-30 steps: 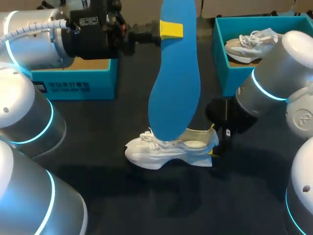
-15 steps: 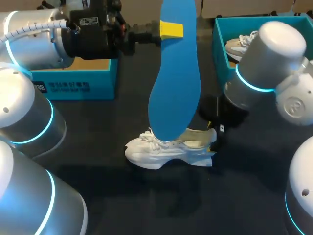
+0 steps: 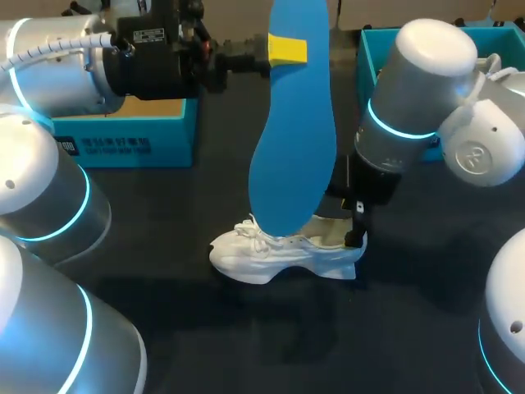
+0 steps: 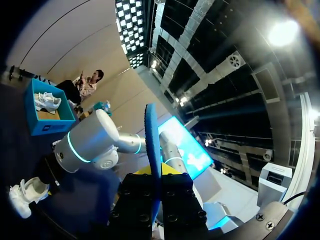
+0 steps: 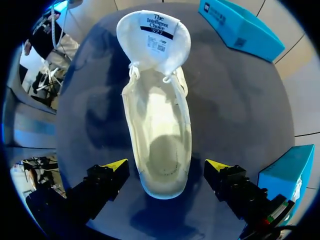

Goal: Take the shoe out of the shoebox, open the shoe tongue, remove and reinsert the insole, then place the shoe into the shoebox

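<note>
One white shoe [image 3: 283,250] stands on its sole on the dark counter [image 3: 164,312], and everything else is placed from it. Its tongue [image 5: 154,35] is folded forward off the opening, so the bare inside of the shoe shows in the right wrist view.

One blue insole [image 3: 294,123] stands upright above the shoe. Its lower end overlaps the laces in the head view, and whether it touches them cannot be told. The left gripper [image 3: 287,51] is clamped on the insole's upper part, high above the shoe, with a yellow tip pressed flat on the near face. In the left wrist view the insole runs edge-on between the two fingers.

The right gripper [image 5: 166,165] hangs over the shoe's heel end with its fingers spread wide. One yellow tip is off each side of the heel, and neither touches it.

There are two teal shoeboxes. One shoebox [image 3: 123,144] sits beyond the shoe on the left arm's side. The other shoebox [image 3: 371,98] sits beyond it on the right arm's side and holds a second white shoe [image 4: 46,101].

That makes two shoes, two boxes and one insole.
</note>
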Robot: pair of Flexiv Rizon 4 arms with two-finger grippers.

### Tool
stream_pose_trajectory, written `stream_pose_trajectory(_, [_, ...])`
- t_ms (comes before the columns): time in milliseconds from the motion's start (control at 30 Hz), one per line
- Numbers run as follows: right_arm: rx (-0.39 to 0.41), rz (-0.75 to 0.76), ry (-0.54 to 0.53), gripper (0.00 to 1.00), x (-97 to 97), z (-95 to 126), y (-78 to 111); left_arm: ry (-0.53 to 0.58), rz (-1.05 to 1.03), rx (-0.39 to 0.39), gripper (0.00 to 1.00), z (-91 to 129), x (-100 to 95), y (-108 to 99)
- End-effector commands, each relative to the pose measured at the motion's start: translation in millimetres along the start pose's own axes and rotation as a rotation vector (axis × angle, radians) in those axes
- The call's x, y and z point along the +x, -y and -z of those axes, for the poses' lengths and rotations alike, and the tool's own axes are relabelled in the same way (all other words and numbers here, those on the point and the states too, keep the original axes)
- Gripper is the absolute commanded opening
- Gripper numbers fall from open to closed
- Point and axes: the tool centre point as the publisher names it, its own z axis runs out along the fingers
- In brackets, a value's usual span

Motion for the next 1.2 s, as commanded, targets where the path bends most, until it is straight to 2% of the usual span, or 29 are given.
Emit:
stream_pose_trajectory(33, [0.016,0.000,-0.004,1.00,1.5,0.4,-5.8,-0.002,0.000,0.000,0.00,-2.7,-1.1,0.8])
stream_pose_trajectory(1200, [0.016,-0.012,-0.021,1.00,3.8,-3.7,-4.6,-0.002,0.000,0.000,0.00,-2.7,-1.1,0.8])
